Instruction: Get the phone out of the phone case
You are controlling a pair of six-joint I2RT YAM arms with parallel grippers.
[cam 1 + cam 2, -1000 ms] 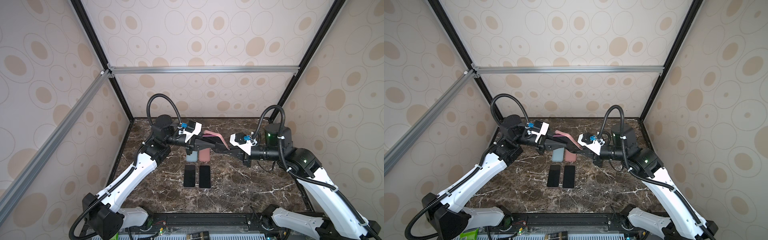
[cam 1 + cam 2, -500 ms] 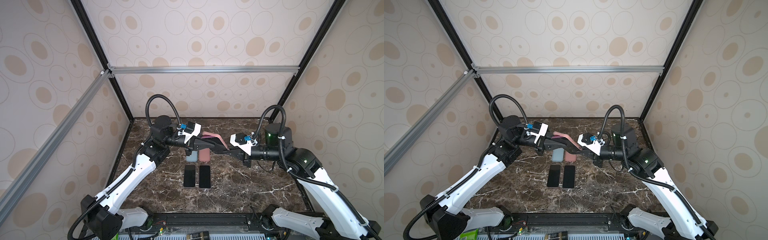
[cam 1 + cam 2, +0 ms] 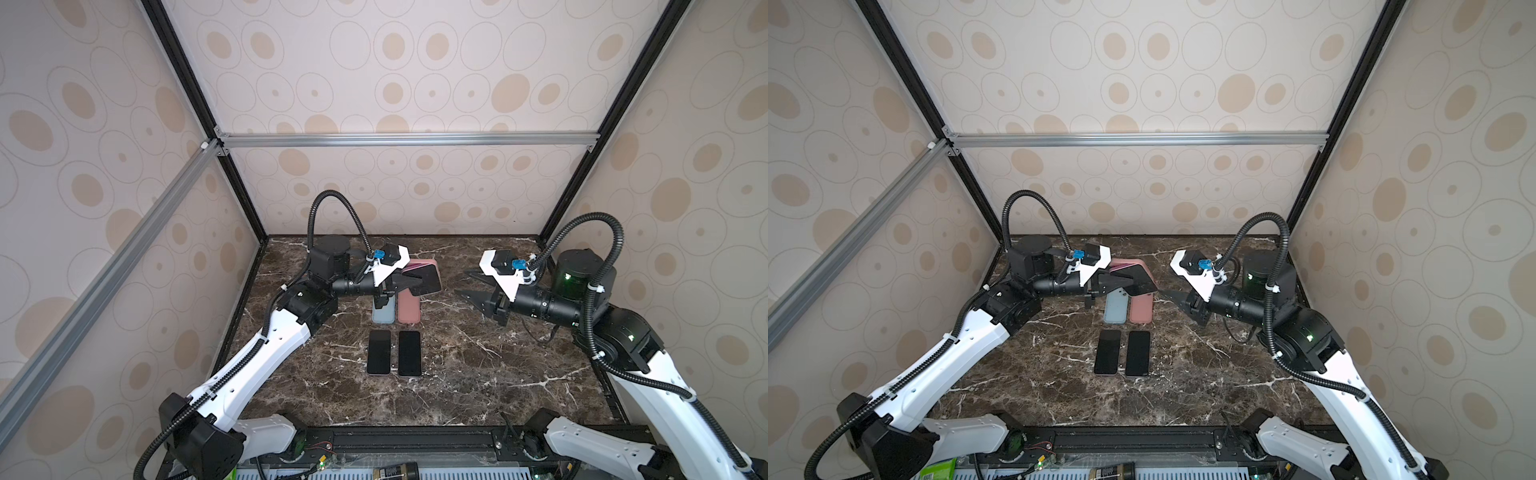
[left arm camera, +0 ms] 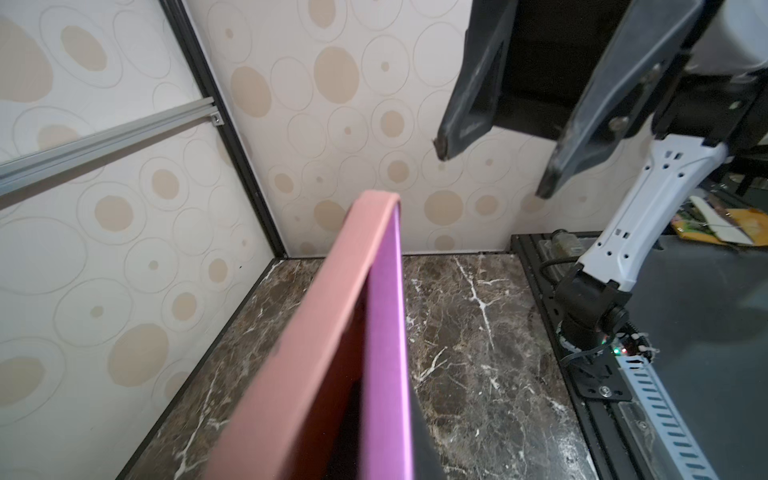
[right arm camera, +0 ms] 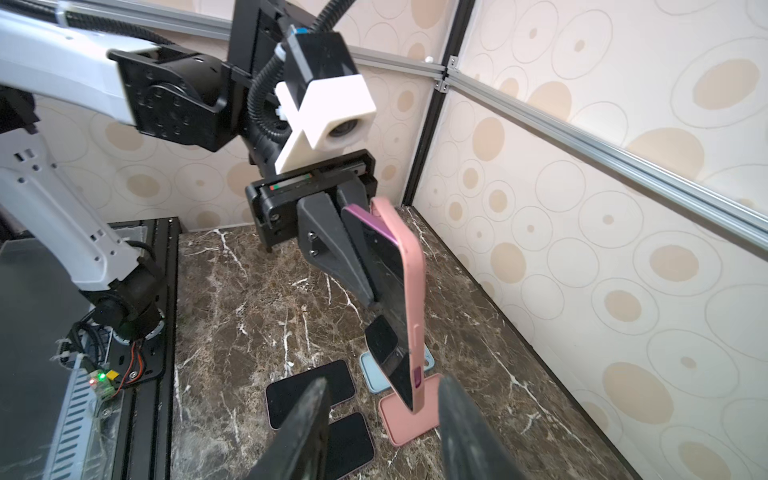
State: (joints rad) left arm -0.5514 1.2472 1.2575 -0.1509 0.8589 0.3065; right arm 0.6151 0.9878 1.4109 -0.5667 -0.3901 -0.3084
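Left claw (image 5: 379, 296) half-hides phone (image 5: 383, 341); case (image 5: 410, 270) edge-on.

Soft, even light fills the box. The walls (image 3: 395, 75) look bright. The dark surface (image 3: 478, 374) has a little shine and faint, soft shadows. Both top views are sharp, but the bars (image 3: 407, 139) bend near the edges. In the left wrist view the close case (image 4: 307, 353) is blurry. In the right wrist view the right tool (image 5: 384, 382) has fuzzy fingers (image 5: 305, 432).
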